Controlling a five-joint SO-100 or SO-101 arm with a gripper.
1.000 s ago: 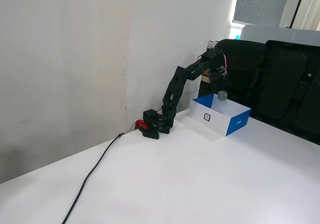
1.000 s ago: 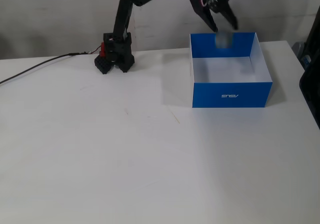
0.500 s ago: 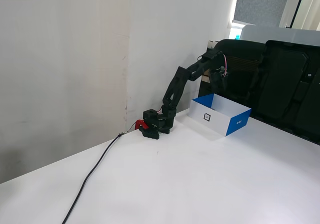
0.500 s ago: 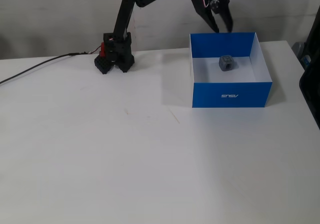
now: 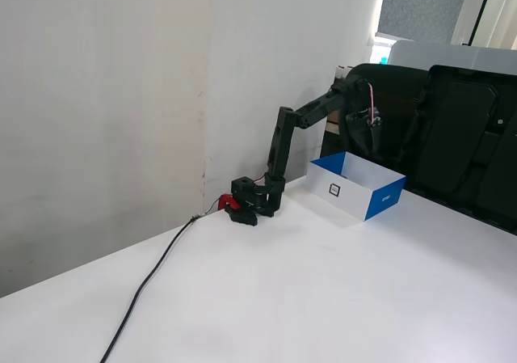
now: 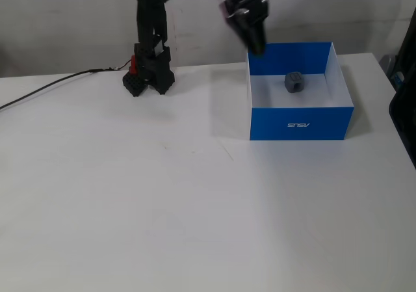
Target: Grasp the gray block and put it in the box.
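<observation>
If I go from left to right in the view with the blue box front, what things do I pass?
Black cable → arm's base → gripper → gray block, lying inside the box.

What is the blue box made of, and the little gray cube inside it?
The box looks like thin cardboard: flat, straight walls, two matte blue and two white, with printed lettering. The gray block seems to be matte plastic, with recessed faces, though it's too small to be sure.

One gray block [image 6: 294, 82], one box [image 6: 301, 122], one arm [image 6: 151, 25], one cable [image 5: 149, 283]; possibly more hidden.
</observation>
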